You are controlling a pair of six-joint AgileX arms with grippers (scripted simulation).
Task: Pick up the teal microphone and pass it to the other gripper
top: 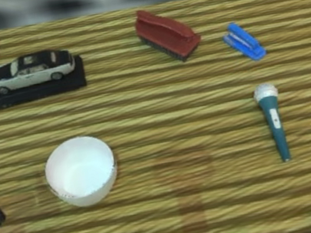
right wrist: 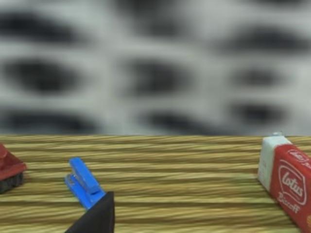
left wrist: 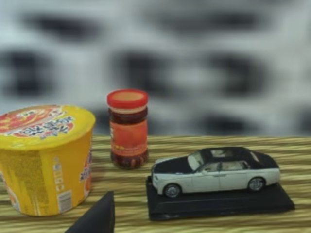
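Pick-up not started: slim teal microphone with silver-white head [top: 274, 120] lies free on striped wooden tabletop [top: 192, 122] at 3 o'clock, head toward 12, below small blue stapler [top: 244, 41]. Neither arm near; jaws' state can't tell. Next: right arm reaches down over handle.

Lighting: even, bright, diffuse. Shadows: faint, soft beneath objects. Glare: none. Backdrop beyond table [top: 167, 150]: heavily blurred in all views.

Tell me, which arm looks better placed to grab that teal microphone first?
Probably the right. The teal microphone lies flat on the top view's right side, below the blue stapler, which the right wrist view also shows nearby. The left wrist view faces the toy car at far left.
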